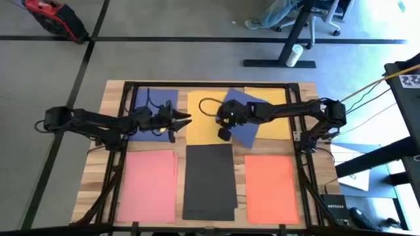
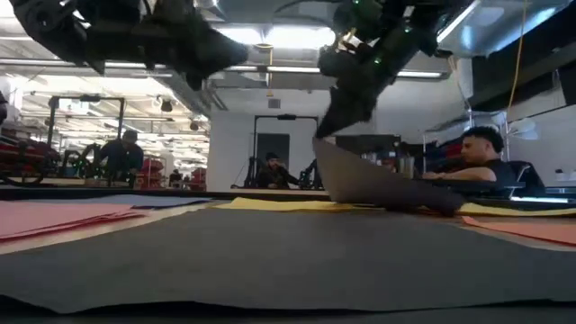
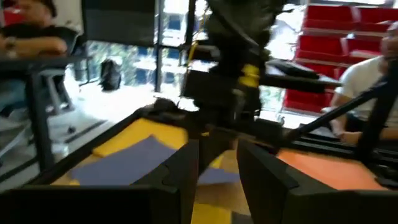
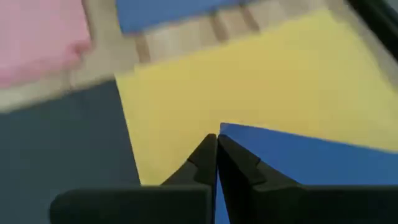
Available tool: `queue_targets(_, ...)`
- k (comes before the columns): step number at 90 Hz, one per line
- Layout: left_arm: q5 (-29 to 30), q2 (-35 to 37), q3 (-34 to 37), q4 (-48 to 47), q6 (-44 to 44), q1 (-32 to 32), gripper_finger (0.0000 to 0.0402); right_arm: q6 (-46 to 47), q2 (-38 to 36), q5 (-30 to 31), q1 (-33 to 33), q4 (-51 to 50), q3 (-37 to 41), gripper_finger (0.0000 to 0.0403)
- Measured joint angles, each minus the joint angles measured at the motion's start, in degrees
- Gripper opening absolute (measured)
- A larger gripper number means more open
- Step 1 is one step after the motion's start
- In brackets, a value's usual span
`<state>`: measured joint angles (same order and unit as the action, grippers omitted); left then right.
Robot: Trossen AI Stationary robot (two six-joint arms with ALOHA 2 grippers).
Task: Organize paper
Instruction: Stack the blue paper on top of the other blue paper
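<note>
Grey carpet surrounds a wooden bench (image 1: 111, 105) seen from above, with paper sorted into colour piles: blue (image 1: 154, 99) at the far left, yellow (image 1: 203, 121) at the far middle, another yellow (image 1: 275, 121) at the far right, pink (image 1: 149, 185), black (image 1: 209, 180) and orange (image 1: 271, 189) along the near edge. One loose blue sheet (image 1: 244, 111) lies crooked across the two yellow piles. The right gripper (image 1: 223, 122) reaches in from the right and holds that sheet by a corner. The left gripper (image 1: 178, 120) hovers over the blue pile's inner edge, fingers spread apart and holding nothing.

From bench height, the loose sheet (image 2: 387, 187) hangs tilted, its high corner lifted and its far side resting on the yellow. People sit at desks in the room behind.

Looking out from the left wrist, the blue sheet (image 3: 134, 162) lies on yellow beyond the parted fingers (image 3: 180, 174).

Looking out from the right wrist, the fingers (image 4: 202, 162) are pressed together on the blue corner (image 4: 298, 168).

Judging from this, the sheet belongs on the blue pile; lifting it clear before carrying it across would avoid dragging the yellow sheets out of line.
</note>
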<state>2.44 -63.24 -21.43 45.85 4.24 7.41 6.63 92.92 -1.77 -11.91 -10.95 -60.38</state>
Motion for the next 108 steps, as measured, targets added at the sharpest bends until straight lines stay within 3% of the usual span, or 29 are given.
queue_targets(24,-4.47,0.45,-2.18,-0.64,-0.23,-3.19,0.0098,-0.03,4.70,-4.17,-3.23,3.20,-6.25,0.0000)
queue_targets(47,-4.72,0.39,-2.80,-0.43,-3.74,-5.97,0.0098,-4.60,15.15,-6.95,-4.53,-0.08,-23.06,0.0000)
queue_targets(70,-9.91,1.08,-2.80,-0.28,-8.32,-9.64,0.0098,-5.06,23.09,-11.12,-8.43,-2.44,-37.34,0.0000)
queue_targets(79,-10.77,1.51,-2.82,-0.77,-8.88,-10.32,0.0098,-5.02,25.74,-12.90,-9.07,-4.42,-41.91,0.0000)
queue_targets(94,-17.70,1.82,-2.84,-0.93,-8.76,-10.65,0.0098,-5.67,29.01,-14.42,-9.16,-9.73,-47.08,0.0000)
queue_targets(102,-17.31,2.29,-2.86,-4.46,-9.20,-10.82,0.0098,-7.13,29.18,-13.80,-9.13,-14.71,-48.09,0.0000)
queue_targets(108,-13.52,2.66,-2.89,-10.18,-10.96,-10.79,0.0098,-8.53,28.97,-13.71,-9.13,-20.32,-49.24,0.0001)
